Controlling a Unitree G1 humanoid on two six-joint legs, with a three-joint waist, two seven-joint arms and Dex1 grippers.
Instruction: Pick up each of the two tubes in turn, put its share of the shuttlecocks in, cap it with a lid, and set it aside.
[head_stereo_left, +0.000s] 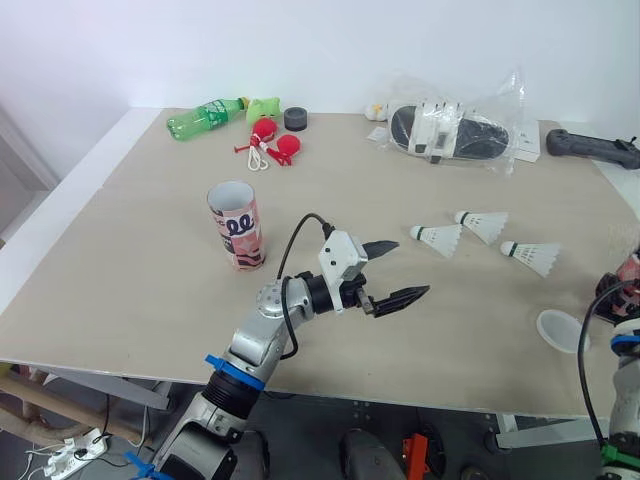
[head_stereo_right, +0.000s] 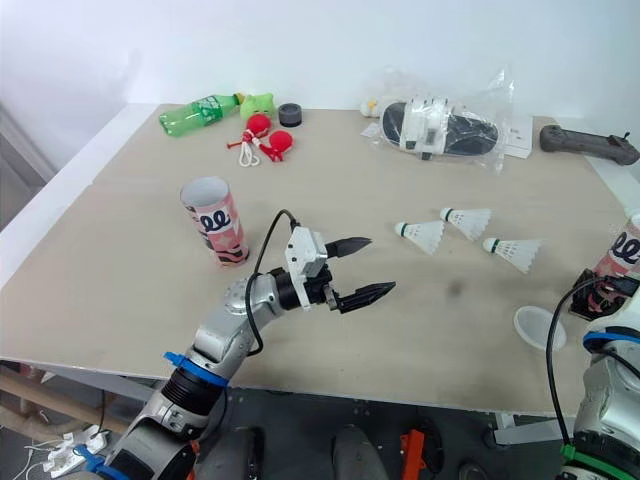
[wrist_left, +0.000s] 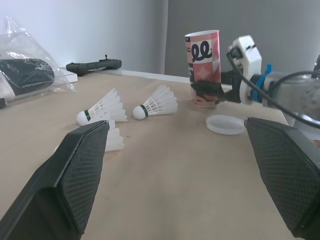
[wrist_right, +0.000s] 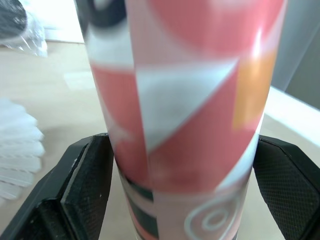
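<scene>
A pink patterned tube (head_stereo_left: 236, 225) stands upright and open-topped at the table's left middle. My left gripper (head_stereo_left: 412, 267) hovers open and empty at the table's centre, to the right of that tube. Three white shuttlecocks (head_stereo_left: 440, 238) (head_stereo_left: 485, 224) (head_stereo_left: 535, 256) lie on the table beyond it. A clear round lid (head_stereo_left: 560, 330) lies near the front right edge. A second pink tube (wrist_left: 202, 65) stands upright at the far right, and my right gripper (wrist_right: 182, 190) is shut on its lower part, one finger on each side.
Along the back edge lie a green bottle (head_stereo_left: 205, 117), red toys (head_stereo_left: 272, 143), a black roll (head_stereo_left: 296, 118), a plastic bag with black-and-white footwear (head_stereo_left: 455, 128) and a black controller (head_stereo_left: 590, 147). Bare tabletop (head_stereo_left: 130, 270) surrounds the left tube.
</scene>
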